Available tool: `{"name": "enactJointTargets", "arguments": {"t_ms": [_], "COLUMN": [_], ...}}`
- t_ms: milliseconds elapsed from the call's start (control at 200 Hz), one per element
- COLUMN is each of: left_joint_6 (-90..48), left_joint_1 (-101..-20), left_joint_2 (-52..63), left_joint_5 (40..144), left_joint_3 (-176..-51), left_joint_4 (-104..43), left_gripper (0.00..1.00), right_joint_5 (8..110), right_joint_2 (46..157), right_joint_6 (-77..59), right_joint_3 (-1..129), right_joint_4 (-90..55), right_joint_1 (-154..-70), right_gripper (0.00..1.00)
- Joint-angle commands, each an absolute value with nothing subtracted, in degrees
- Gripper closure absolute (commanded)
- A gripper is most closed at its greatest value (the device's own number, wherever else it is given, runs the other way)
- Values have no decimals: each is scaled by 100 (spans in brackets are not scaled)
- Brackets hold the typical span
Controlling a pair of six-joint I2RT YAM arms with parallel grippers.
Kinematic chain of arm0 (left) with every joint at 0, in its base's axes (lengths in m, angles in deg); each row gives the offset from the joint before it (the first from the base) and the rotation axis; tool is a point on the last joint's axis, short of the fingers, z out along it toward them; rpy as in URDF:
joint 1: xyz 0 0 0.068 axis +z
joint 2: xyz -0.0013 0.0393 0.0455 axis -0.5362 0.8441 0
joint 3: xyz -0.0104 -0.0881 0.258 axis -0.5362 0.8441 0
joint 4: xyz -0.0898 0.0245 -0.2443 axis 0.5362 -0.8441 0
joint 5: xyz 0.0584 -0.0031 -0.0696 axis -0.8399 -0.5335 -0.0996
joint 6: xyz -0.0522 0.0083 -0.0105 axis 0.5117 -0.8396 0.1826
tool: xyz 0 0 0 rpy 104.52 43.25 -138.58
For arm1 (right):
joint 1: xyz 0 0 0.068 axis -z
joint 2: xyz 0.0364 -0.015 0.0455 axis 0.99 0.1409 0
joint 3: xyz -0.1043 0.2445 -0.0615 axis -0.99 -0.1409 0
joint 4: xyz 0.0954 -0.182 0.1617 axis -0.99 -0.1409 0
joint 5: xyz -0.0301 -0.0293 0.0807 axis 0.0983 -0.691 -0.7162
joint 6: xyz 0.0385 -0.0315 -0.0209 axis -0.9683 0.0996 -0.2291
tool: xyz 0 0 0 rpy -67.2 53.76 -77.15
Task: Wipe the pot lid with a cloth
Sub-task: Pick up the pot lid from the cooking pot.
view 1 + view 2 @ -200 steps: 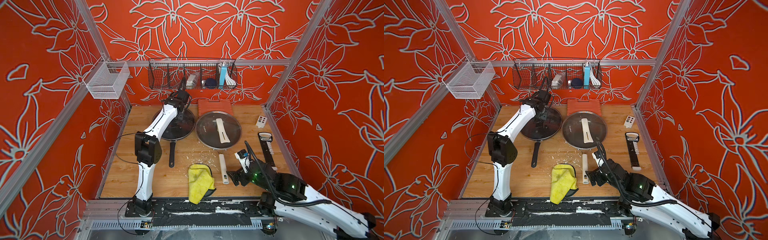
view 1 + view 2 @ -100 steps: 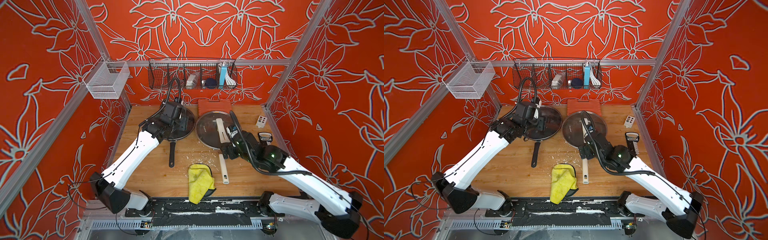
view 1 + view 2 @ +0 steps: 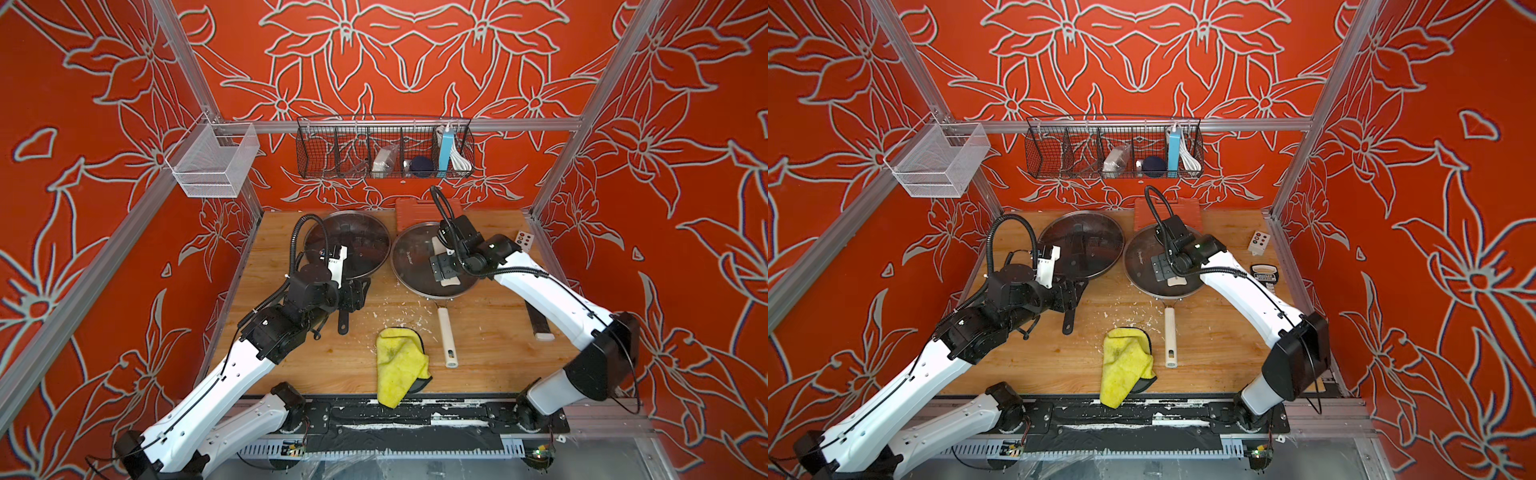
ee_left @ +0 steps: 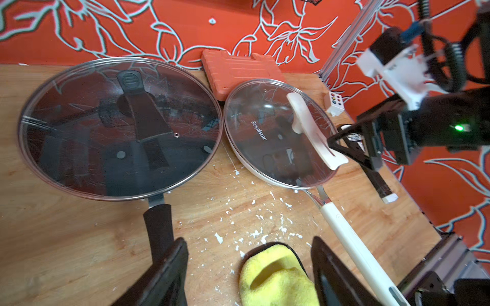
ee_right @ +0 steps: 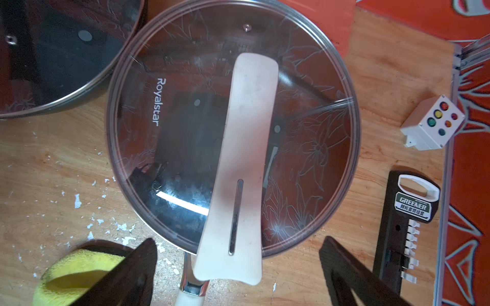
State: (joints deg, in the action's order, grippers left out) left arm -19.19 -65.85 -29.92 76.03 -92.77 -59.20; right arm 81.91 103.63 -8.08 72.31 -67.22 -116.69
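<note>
A crumpled yellow cloth [image 3: 399,365] lies at the front of the desk [image 3: 478,353]. Its long axis runs front to back, its near end laps over the desk's edge, and white flecks are scattered just behind it. Neither arm has hold of it.

A little farther back and to the cloth's left, beside the dark pan handle [image 3: 343,326], the left fingers [image 4: 164,273] stand well apart and empty. In the left wrist view the cloth [image 4: 275,278] shows in the gap between them. The left arm looks the nearer of the two to the cloth, so it is the likely taker. It would have to reach forward and to the right, and a pinch across the fold's short width seems the simpler grasp.

Farther back, two glass lids sit side by side on their pans: the dark lid [image 3: 353,237] on the left and the lid [image 3: 409,266] with the white grip [image 5: 246,159] on the right. Over that right-hand lid — probably the one to be wiped — hang the right fingers [image 5: 127,275], spread wide and holding nothing. They flank the near end of the grip, which also runs front to back — whether they touch it cannot be told. The cloth is well apart from either lid, so wiping has not begun.
</note>
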Motion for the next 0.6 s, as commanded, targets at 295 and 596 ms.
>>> {"name": "enactJointTargets", "arguments": {"t_ms": [295, 596], "left_joint_6": [-1813, -2335], "left_joint_1": [-6755, -6963], "left_joint_2": [-3601, -3733], "left_joint_5": [8627, 9100], "left_joint_3": [-8090, -7553], "left_joint_4": [-4828, -4330], "left_gripper": [29, 29], "right_joint_5": [7506, 7166], "right_joint_2": [11349, 11845], "right_joint_6": [-305, -106], "right_joint_3": [7723, 7981], "right_joint_4": [-6471, -6432], "right_joint_1": [-11276, -10959], "right_gripper": [6, 16]}}
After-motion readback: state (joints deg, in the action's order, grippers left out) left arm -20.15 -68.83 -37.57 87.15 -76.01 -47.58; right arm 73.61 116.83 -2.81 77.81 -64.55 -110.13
